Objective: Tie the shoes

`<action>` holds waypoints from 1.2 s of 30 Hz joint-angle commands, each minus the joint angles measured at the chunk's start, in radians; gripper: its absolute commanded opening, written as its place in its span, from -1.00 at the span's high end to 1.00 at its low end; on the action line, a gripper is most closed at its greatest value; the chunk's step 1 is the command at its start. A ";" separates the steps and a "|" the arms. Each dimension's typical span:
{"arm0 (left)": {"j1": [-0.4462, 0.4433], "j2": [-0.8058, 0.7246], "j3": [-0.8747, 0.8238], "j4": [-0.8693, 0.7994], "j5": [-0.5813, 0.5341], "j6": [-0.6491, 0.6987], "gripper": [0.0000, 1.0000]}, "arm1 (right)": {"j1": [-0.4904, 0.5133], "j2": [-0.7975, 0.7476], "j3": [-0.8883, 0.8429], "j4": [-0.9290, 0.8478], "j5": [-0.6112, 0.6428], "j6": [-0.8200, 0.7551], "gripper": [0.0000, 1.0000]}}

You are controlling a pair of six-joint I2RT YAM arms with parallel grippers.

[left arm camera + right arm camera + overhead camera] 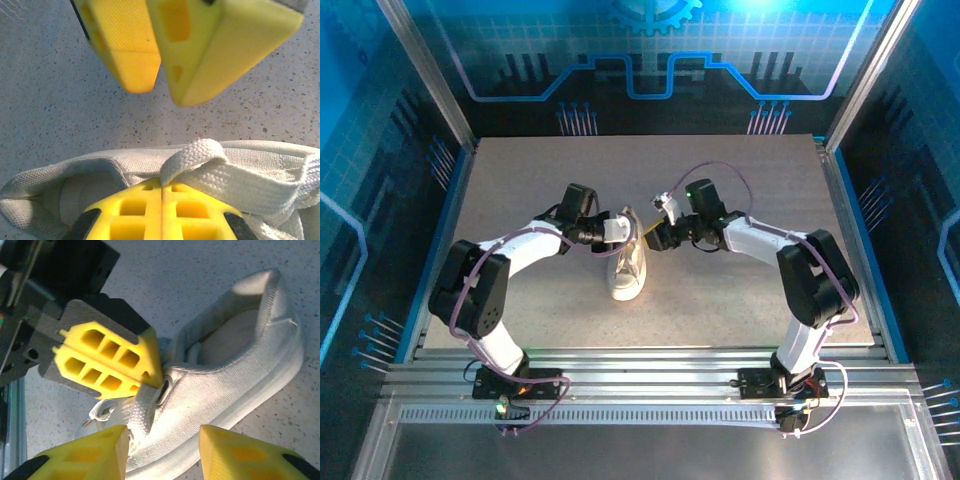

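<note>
My left gripper pinches the limp pale flat lace of the light small white canvas sneaker. My right gripper, at its one o'clock, gapes open. I'd grab lace, not canvas.

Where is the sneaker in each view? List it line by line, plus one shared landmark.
Top external: sneaker at the centre of the table.
Left wrist: sneaker along the bottom edge.
Right wrist: sneaker centre to right, heel upper right.
Landmark: the lace pinched by the shut left jaws.
</note>
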 commanded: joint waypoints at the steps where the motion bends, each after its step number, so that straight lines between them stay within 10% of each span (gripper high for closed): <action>1: -0.014 -0.031 -0.025 0.016 0.007 -0.002 1.00 | -0.001 0.064 0.074 -0.060 0.011 0.045 0.21; 36: -0.038 -0.103 -0.184 0.176 -0.089 -0.034 1.00 | 0.035 0.241 0.077 0.123 -0.189 0.203 0.23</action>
